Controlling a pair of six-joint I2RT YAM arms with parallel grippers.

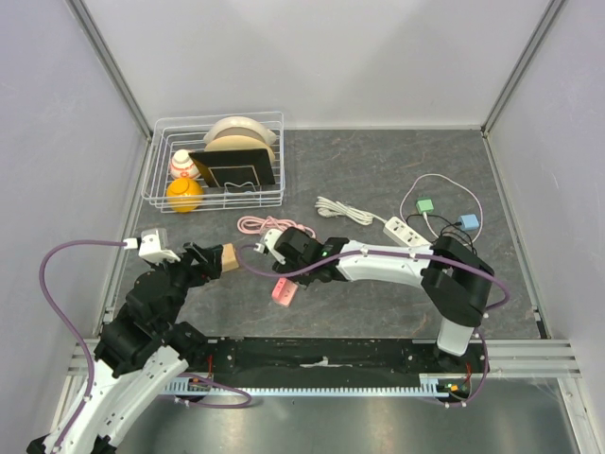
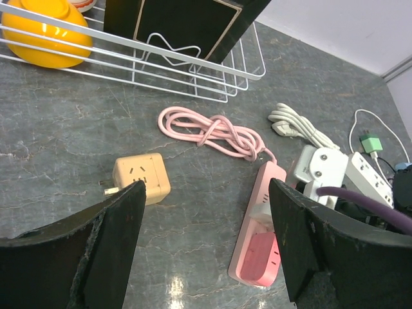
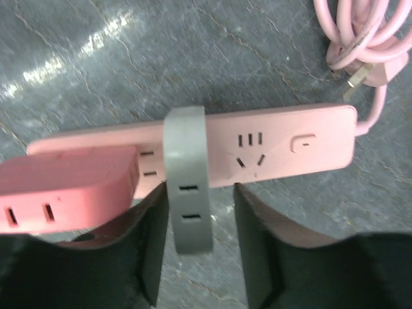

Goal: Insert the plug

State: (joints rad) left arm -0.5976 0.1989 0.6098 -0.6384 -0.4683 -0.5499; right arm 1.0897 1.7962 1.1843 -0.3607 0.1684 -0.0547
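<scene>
A pink power strip (image 3: 270,145) lies on the grey table, and it also shows in the top view (image 1: 284,291). A grey plug (image 3: 187,193) sits across its socket face, next to a pink adapter (image 3: 67,187). My right gripper (image 3: 196,248) is open and straddles the grey plug. Its left finger (image 3: 151,251) is against the plug and its right finger (image 3: 257,248) stands apart from it. My left gripper (image 2: 206,251) is open and empty, above the table to the left of a beige cube adapter (image 2: 143,178).
The strip's coiled pink cable (image 2: 209,131) lies behind it. A white wire rack (image 1: 216,161) at the back left holds bowls, a yellow bowl (image 1: 184,195) and a black board. A white power strip (image 1: 405,232) with small green and blue adapters lies at the right.
</scene>
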